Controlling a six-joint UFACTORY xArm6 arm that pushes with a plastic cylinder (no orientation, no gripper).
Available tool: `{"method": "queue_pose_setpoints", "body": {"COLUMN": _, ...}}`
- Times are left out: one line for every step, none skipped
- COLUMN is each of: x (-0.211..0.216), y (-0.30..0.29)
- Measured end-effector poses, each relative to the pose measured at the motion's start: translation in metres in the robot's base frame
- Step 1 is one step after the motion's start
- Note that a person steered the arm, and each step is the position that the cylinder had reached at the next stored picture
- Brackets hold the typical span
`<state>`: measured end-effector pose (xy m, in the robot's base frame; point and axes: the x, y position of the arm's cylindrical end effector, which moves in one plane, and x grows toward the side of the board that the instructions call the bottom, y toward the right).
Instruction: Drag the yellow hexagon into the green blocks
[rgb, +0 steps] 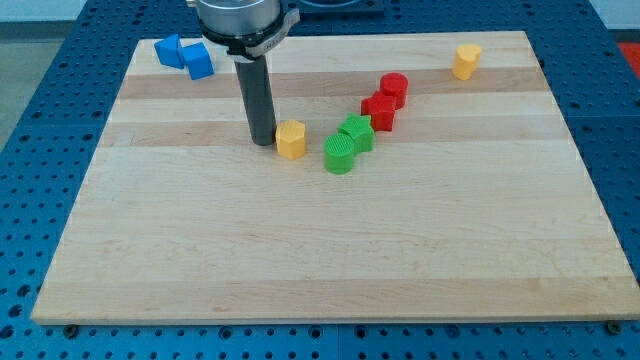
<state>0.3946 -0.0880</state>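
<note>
A yellow hexagon block (291, 139) sits near the board's middle. My tip (263, 141) stands just to its left, touching or almost touching it. Two green blocks lie to the hexagon's right: a round green one (340, 155) with a small gap between it and the hexagon, and a star-shaped green one (356, 132) touching it at the upper right.
Two red blocks (380, 110) (394, 88) run up and right from the green star. Another yellow block (466, 61) sits at the view's top right. Two blue blocks (168, 50) (198, 61) sit at the top left. The wooden board (320, 250) lies on a blue perforated table.
</note>
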Motion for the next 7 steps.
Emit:
{"method": "queue_pose_setpoints", "body": {"x": 0.002, "y": -0.005}}
{"method": "queue_pose_setpoints", "body": {"x": 0.022, "y": -0.009}}
{"method": "queue_pose_setpoints", "body": {"x": 0.035, "y": -0.010}}
{"method": "queue_pose_setpoints", "body": {"x": 0.028, "y": -0.004}}
{"method": "queue_pose_setpoints", "body": {"x": 0.015, "y": 0.008}}
{"method": "queue_pose_setpoints", "body": {"x": 0.013, "y": 0.017}}
{"method": "queue_pose_setpoints", "body": {"x": 0.013, "y": 0.019}}
